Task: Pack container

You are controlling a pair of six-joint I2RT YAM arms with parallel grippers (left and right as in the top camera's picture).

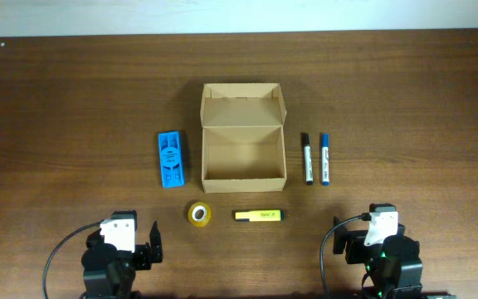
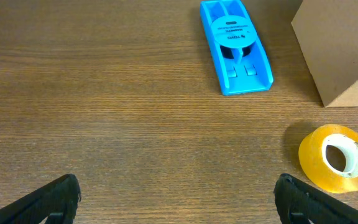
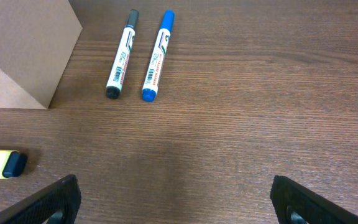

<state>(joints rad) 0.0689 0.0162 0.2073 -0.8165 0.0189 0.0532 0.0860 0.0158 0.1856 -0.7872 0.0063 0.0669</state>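
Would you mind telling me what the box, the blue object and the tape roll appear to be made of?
The container looks like plain matte tan cardboard, with folded flaps. The blue object seems moulded plastic, smooth with a slight sheen. The tape roll looks like glossy translucent yellowish film on a pale core.

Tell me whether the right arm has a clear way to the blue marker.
Probably yes. The blue marker lies on bare table ahead of the open right gripper, with nothing between them. The black marker lies close beside it, not touching, so room on that side is tight.
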